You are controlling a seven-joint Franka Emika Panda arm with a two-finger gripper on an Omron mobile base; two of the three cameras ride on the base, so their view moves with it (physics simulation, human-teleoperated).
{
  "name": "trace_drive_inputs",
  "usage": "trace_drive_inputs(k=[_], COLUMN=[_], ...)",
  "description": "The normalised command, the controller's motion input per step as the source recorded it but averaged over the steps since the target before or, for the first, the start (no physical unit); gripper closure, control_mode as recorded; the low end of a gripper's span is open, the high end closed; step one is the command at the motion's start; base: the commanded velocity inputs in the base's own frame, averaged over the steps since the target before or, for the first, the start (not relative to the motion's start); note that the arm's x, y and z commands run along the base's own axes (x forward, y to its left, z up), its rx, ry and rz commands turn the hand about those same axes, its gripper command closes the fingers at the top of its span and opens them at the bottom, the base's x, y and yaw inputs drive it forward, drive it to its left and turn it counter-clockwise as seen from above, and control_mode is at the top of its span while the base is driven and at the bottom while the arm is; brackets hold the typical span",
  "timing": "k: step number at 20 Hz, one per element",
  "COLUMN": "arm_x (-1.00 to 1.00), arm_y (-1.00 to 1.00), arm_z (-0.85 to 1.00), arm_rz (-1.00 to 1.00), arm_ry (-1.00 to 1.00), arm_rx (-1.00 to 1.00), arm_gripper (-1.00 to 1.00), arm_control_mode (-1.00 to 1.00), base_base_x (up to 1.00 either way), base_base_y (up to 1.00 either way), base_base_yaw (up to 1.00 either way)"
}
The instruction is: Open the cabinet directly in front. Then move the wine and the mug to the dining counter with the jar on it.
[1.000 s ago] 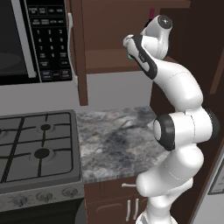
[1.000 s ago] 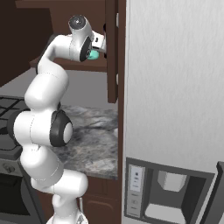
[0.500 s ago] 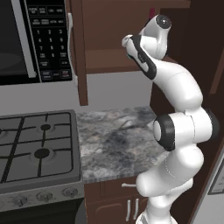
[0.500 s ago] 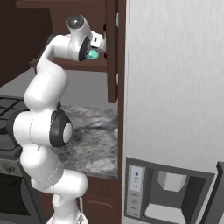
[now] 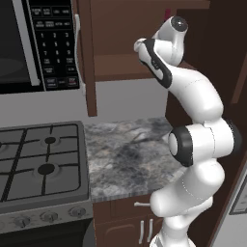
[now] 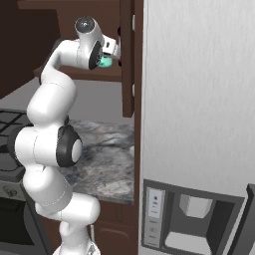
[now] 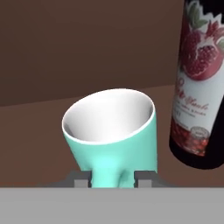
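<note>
The cabinet stands open, its left door [image 5: 89, 58] and right door [image 6: 127, 55] swung out edge-on. On its shelf, the teal mug [image 7: 111, 131] lies close in front of the hand, pale inside facing it. My gripper [image 7: 112, 178] is shut on the mug's handle, one fingertip touching each side. In the right base view the mug [image 6: 105, 61] shows as a teal patch at the hand, and my gripper [image 6: 113, 54] reaches into the cabinet. The wine [image 7: 199, 83] stands upright just right of the mug; its red cap [image 5: 167, 13] peeks above the arm. The dining counter and the jar are out of view.
A microwave [image 5: 29, 43] hangs left of the cabinet over a gas stove [image 5: 38, 159]. A small grey marbled counter [image 5: 125, 154] lies below the cabinet. A tall grey fridge [image 6: 199, 99] with a dispenser [image 6: 184, 219] stands close on the right.
The jaws have closed from wide open onto the mug. The arm and the base have stayed where they were.
</note>
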Motion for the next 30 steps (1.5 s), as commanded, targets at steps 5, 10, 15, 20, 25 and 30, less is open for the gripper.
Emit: trace_drive_inputs(k=[5,10,15,20,25,30], arm_x=[-0.32,-0.98,-1.00,-1.00,-1.00,-1.00], arm_y=[0.00,0.08,0.00,0.00,0.00,0.05], arm_z=[0.08,0.30,0.01,0.00,0.07,0.09], arm_rz=[0.00,0.00,0.00,0.00,0.00,0.00], arm_ry=[-0.02,-0.12,-0.19,-0.06,0.07,0.21], arm_rx=[0.00,0.00,0.00,0.01,0.04,0.01], arm_gripper=[1.00,1.00,1.00,1.00,1.00,1.00], arm_control_mode=[-1.00,-1.00,-1.00,-1.00,-1.00,-1.00], base_base_x=[0.00,0.00,0.00,0.00,0.00,0.00], base_base_y=[0.00,0.00,0.00,0.00,0.00,0.00], base_base_yaw=[0.00,0.00,0.00,0.00,0.00,0.00])
